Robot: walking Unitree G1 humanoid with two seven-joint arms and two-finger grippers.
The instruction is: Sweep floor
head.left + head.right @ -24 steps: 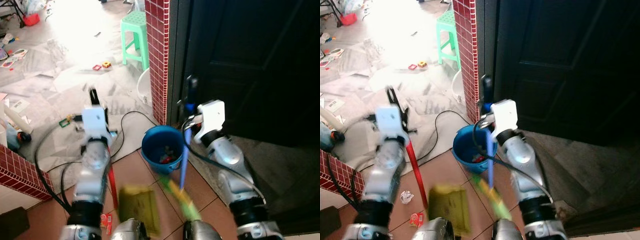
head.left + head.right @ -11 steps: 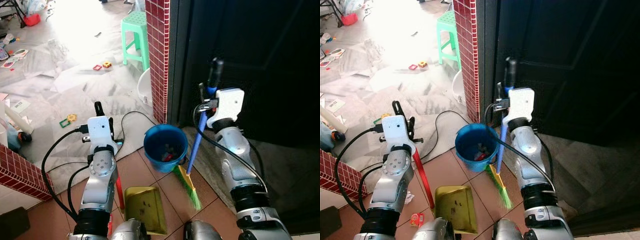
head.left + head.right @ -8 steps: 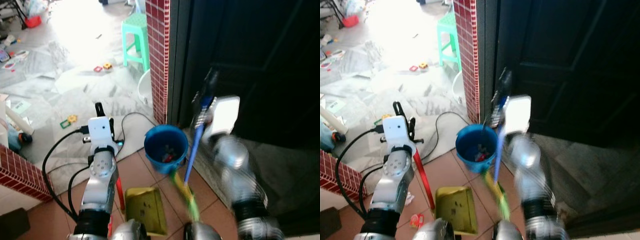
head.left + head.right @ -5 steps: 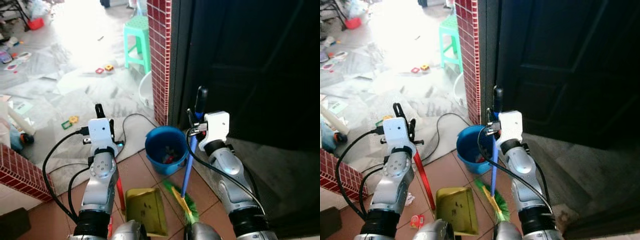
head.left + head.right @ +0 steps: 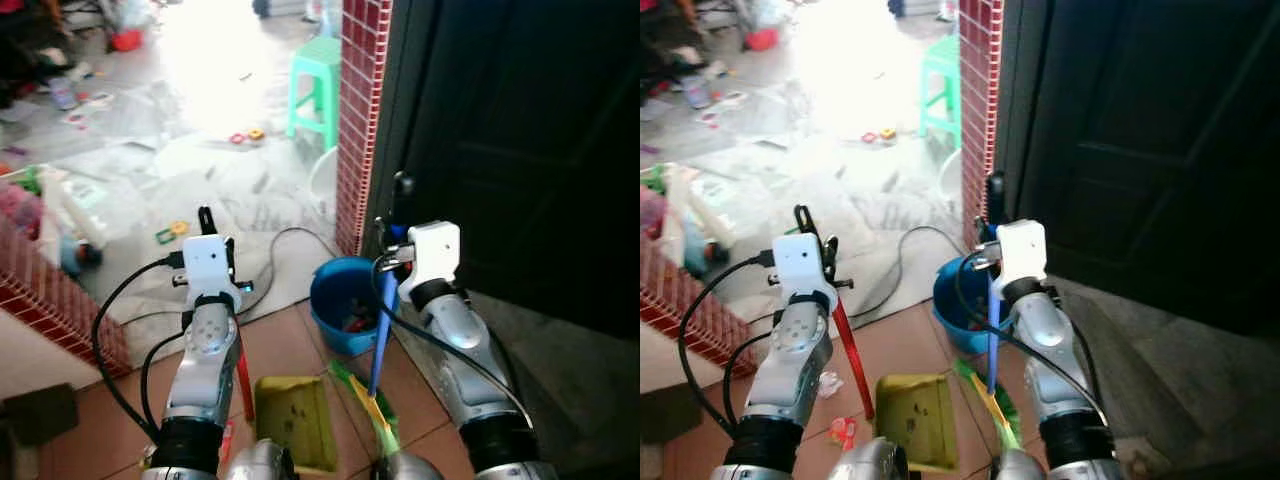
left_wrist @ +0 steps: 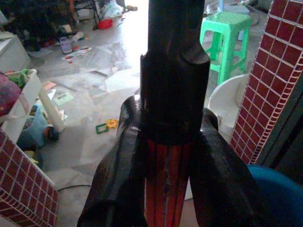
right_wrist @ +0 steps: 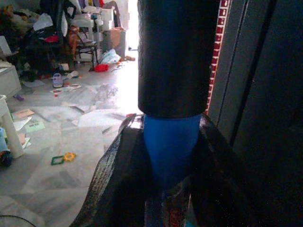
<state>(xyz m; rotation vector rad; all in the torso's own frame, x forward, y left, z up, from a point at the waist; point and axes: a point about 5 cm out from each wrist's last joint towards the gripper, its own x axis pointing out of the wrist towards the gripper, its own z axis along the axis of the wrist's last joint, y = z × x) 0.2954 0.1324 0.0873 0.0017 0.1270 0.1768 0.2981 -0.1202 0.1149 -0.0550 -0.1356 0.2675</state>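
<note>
Broom [image 5: 381,330] nearer dustpan [image 5: 292,420]; littered grey floor [image 5: 130,170] beyond.

A red brick pillar [image 5: 358,110] stands at the edge of a dark doorway, with a dark panelled door [image 5: 520,140] on its right. A green plastic stool [image 5: 315,85] sits just left of the pillar, and a white basin [image 5: 322,185] rests against its base. Farther left of the pillar, small toys [image 5: 240,136] and papers [image 5: 85,190] litter the pale floor. A black cable [image 5: 285,245] loops near the pillar's foot.
</note>
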